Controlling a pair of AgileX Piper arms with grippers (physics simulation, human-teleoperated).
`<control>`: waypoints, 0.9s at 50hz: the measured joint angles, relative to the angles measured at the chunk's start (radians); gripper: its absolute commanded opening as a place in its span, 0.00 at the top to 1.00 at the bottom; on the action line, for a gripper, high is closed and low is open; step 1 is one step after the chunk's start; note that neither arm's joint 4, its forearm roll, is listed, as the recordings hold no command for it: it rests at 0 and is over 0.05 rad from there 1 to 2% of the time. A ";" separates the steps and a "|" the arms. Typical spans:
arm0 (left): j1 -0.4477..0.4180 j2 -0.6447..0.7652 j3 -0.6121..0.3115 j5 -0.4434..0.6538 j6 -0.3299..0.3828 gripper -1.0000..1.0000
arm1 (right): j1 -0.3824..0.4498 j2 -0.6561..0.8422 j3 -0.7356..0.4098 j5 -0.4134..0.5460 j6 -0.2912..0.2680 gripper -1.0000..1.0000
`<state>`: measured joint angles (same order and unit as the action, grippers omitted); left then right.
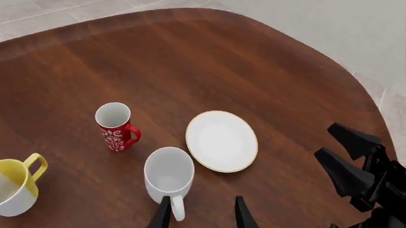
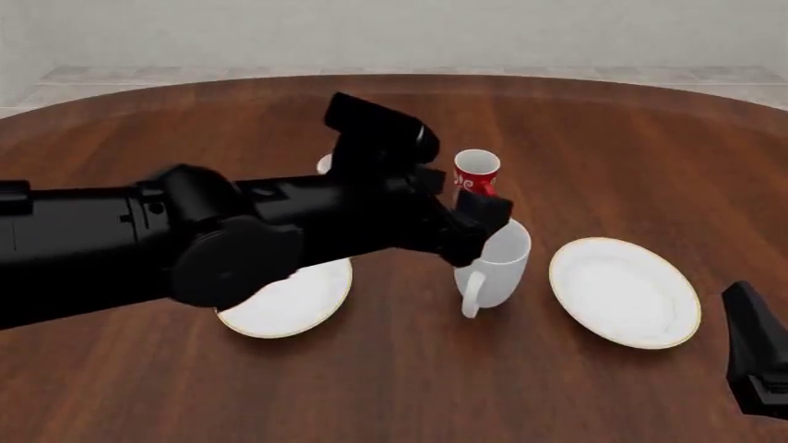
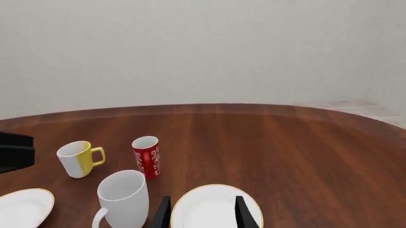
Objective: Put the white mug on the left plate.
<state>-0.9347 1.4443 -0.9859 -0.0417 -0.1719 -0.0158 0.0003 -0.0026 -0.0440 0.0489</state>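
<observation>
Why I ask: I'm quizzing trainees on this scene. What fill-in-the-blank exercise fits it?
1. The white mug stands on the ____, not on a plate.
2. In the front view, it stands between the left plate and the ____ plate.
3. The mug behind it is ____.
4. The left gripper's fingers are ____, near the white mug's handle.

Missing words: table; right; red; open

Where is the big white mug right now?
In the front view the white mug stands on the table's middle, between the two plates, just in front of the red mug, with the left pincer at it.
</observation>
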 measured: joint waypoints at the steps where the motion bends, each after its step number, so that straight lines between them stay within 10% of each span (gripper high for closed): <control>1: 0.000 0.003 -0.002 0.000 -0.003 0.00 | 0.000 0.000 0.000 0.000 0.000 0.00; 45: 0.071 0.192 -0.083 0.000 -0.150 0.00 | 0.001 0.000 0.000 -0.006 0.001 0.00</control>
<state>-0.8639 1.6368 -1.0691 -0.0416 -0.3221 -0.0146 0.0003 -0.0024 -0.0498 0.0495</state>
